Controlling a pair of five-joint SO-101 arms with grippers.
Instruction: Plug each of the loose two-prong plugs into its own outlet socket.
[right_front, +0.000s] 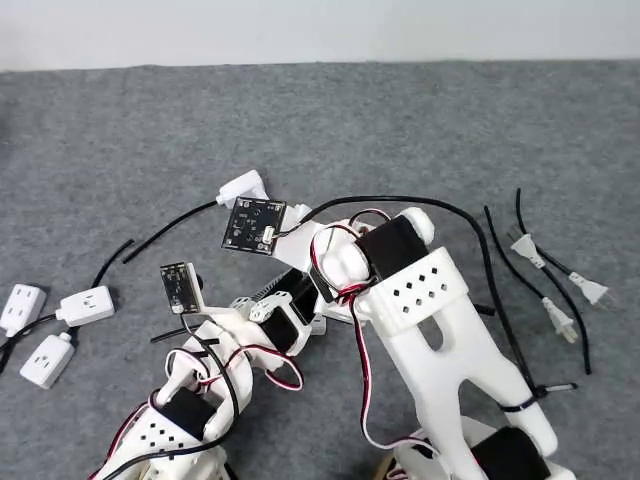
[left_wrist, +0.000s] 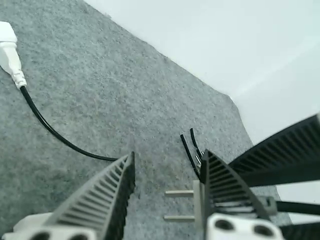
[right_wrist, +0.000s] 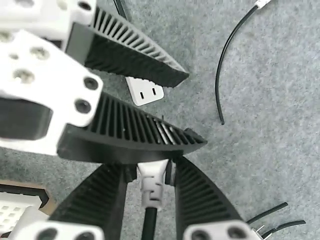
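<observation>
At the left edge of the high view, three white outlet sockets (right_front: 85, 304) lie close together on the gray mat (right_front: 400, 130), each on a black lead. Up and to the right of them, toward the upper middle of the frame, a white connector (right_front: 243, 187) sits at the end of a curving black cord. Both arms crowd the lower centre of that view. In the left wrist view the left gripper (left_wrist: 168, 153) is released, its ribbed fingers (left_wrist: 112, 197) spread wide, and two metal prongs poke into the gap from the held plug (left_wrist: 196, 202), whose body sits against one finger. In the right wrist view the right gripper (right_wrist: 152, 167) is clenched on that same plug, the cord trailing out between its fingers, and the plug points at the left gripper's spread fingers just ahead. Through the gap between those fingers shows a socket face (right_wrist: 145, 91) with two slots. At the right of the high view, loose white plugs (right_front: 560, 320) on thin black cords lie well apart from the arms.
</observation>
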